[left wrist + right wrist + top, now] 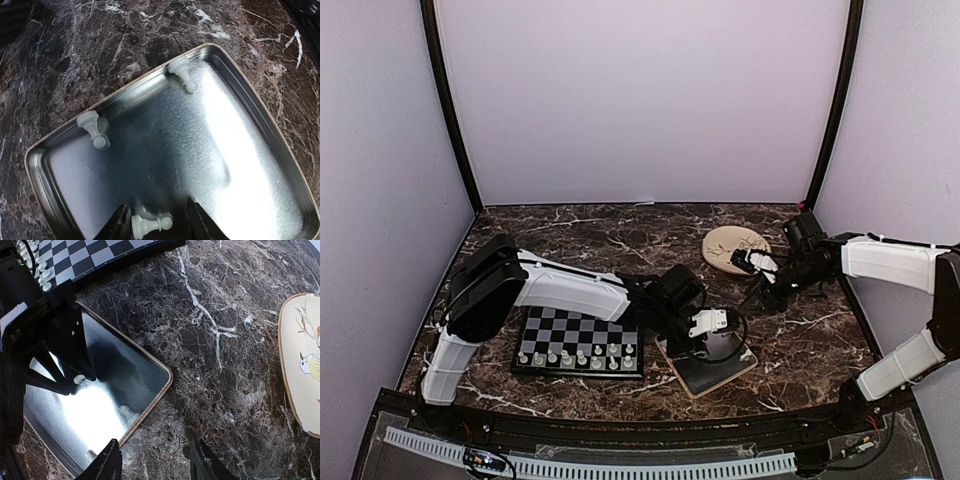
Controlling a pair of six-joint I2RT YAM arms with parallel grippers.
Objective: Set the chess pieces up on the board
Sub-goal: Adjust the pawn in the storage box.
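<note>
Left wrist view: three of the chess pieces lie toppled in the metal tray (pixel 210 150); one piece (pixel 182 73) against the far rim, a second piece (pixel 94 129) against the same rim, a third piece (pixel 150 223) on its side directly between my left jaws. The jaws stand parted on either side of it, with a gap showing at its head end; released, nothing gripped.

Top external view: the remainder of the set (pixel 575 356) stands along the near edge of the board (pixel 570 325), which lies just left of the tray on the counter (pixel 620 235). The right jaws hang parted and empty over bare counter, between the tray and the plate (pixel 722 243).

Handling, my judgement: the pieces look like hard moulded plastic; stiff, very light, not fragile. They are smooth and rounded, and the tray floor is slick metal; I expect one to skid or roll if one finger reaches it first.

The third piece lies with its base toward one finger and its head toward the other; closing now would pinch it end to end, and it could pop out. I would turn the wrist and take it across the narrow stem just above the base; close centred and gently. That hold should also let me tip it upright onto a square.
</note>
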